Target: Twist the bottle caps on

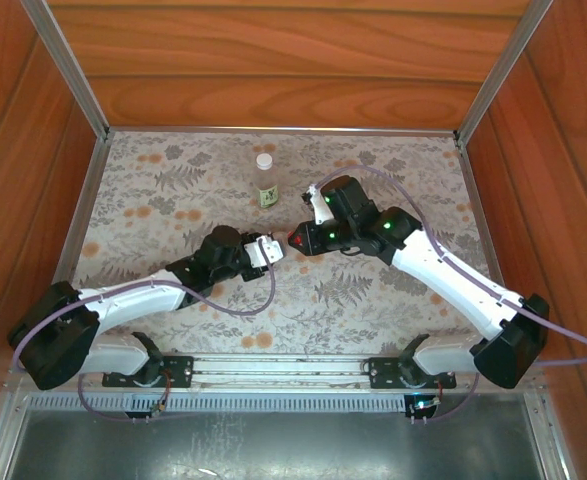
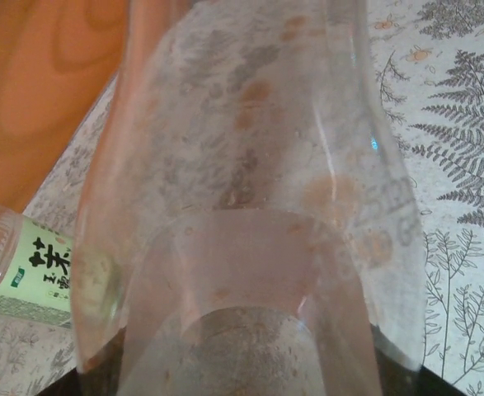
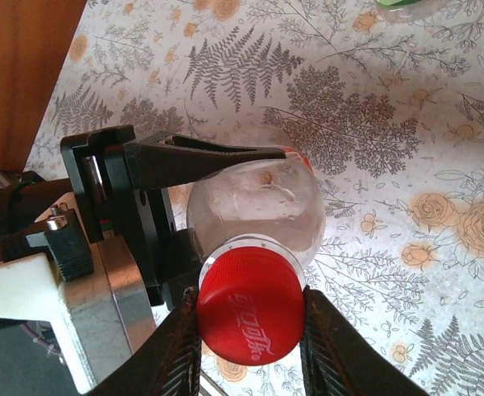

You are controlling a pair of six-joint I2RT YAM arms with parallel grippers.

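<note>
— Where's the red cap (image 3: pixel 251 316)?
— Pinched in the right gripper (image 3: pixel 250 332), on the short bottle (image 3: pixel 258 202) at centre. The left gripper (image 1: pixel 273 247) clamps that bottle (clear plastic).
— The other?
— The labelled bottle (image 1: pixel 265 187) stands farther back, white cap (image 1: pixel 264 159) on.

The table (image 1: pixel 173 200) wears a cream cloth printed with grey ferns and orange and yellow roses. The walls (image 1: pixel 273 60) are reddish-brown wood with a clear grain. The red cap (image 3: pixel 251 308) carries white script lettering. The short bottle (image 3: pixel 258 202) is clear, with a pale pinkish band in the left wrist view. The labelled bottle (image 1: pixel 265 185) is also clear, its label yellow-green with black characters, and it has a white cap (image 1: pixel 264 160). Both arms (image 1: pixel 133 295) are white and black, with green lights on the right one. The cables (image 1: pixel 243 305) are lilac. The right tool (image 3: pixel 252 318) has black fingers.
</note>
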